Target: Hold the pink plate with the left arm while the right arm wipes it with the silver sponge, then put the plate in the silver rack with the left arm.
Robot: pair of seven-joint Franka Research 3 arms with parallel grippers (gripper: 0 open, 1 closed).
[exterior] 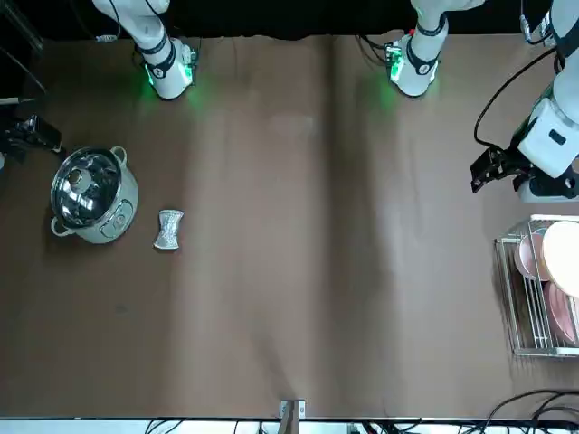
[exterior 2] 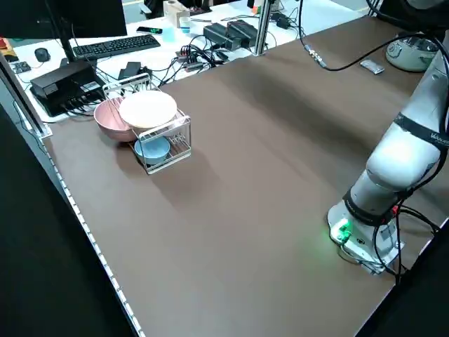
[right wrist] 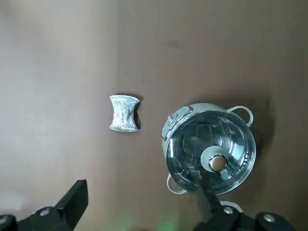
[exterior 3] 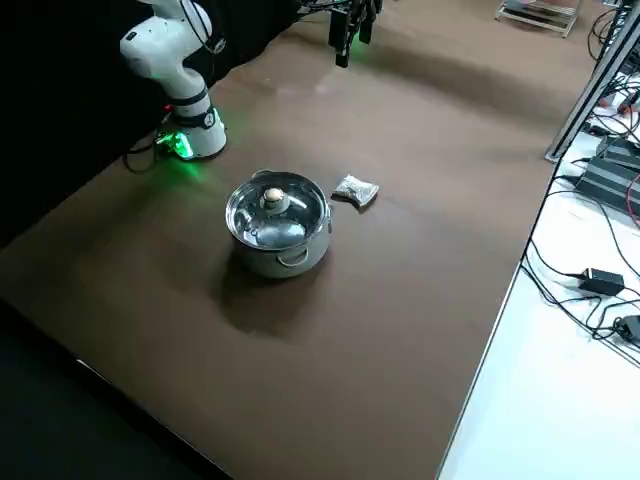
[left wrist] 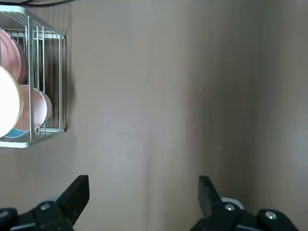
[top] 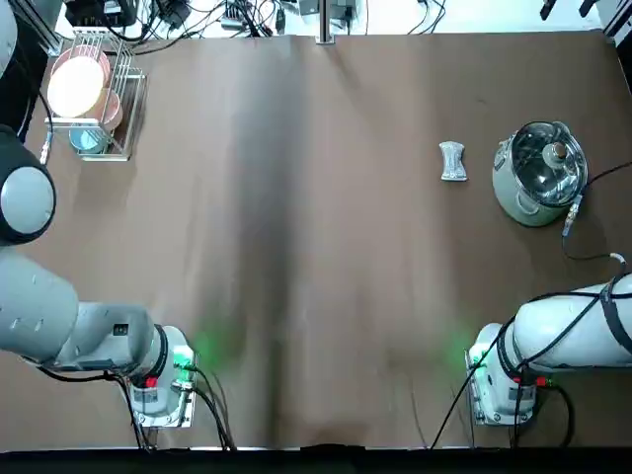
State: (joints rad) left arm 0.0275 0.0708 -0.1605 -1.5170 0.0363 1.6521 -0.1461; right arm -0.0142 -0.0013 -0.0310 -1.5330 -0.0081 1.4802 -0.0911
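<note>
In the front view, the left arm's black 2-finger gripper [exterior: 479, 172] is wide open with nothing in it, near the silver wire rack [exterior: 538, 348] (it has plates). The right arm's black 2-finger gripper [right wrist: 144, 199] is wide open, holding nothing. The shiny silver sponge [right wrist: 124, 113] lies on the brown table [right wrist: 96, 159].

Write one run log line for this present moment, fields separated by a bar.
left fingers: open, empty | right fingers: open, empty | silver sponge: on table, untouched

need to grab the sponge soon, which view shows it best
The right wrist view: the sponge is large and unobstructed there. Top, front and right side views show it whole but smaller, left side only near the far edge; left wrist misses it.
</note>
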